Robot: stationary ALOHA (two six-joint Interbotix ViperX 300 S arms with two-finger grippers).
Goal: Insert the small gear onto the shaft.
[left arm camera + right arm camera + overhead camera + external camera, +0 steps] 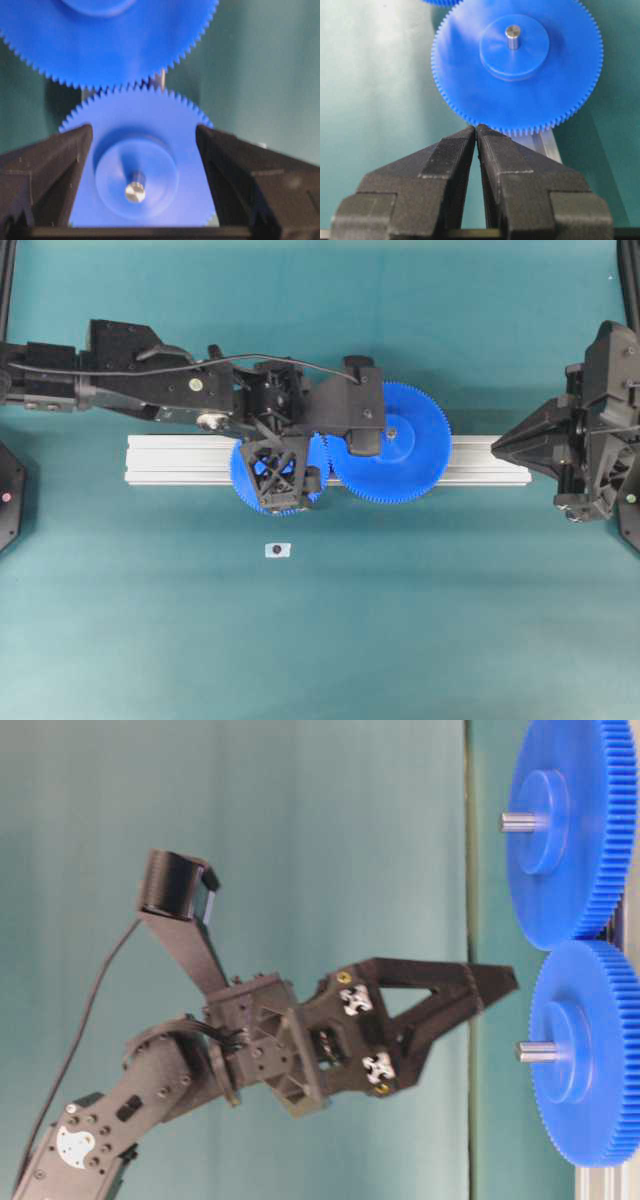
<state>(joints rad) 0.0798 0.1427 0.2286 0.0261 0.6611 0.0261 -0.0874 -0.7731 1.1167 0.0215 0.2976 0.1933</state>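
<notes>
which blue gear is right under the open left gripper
The small gear, between the left gripper's spread fingers, on its shaft; the larger gear sits beside it.

Overhead: left gripper [283,480] covers most of small gear [250,472], shaft hidden there. Tiny grey bit [278,550] below rail [480,462] too small to ID.

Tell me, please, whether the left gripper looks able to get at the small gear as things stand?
Probably yes: the left gripper is open, its fingers either side of the small gear, which sits on its shaft; nothing lies between.
</notes>
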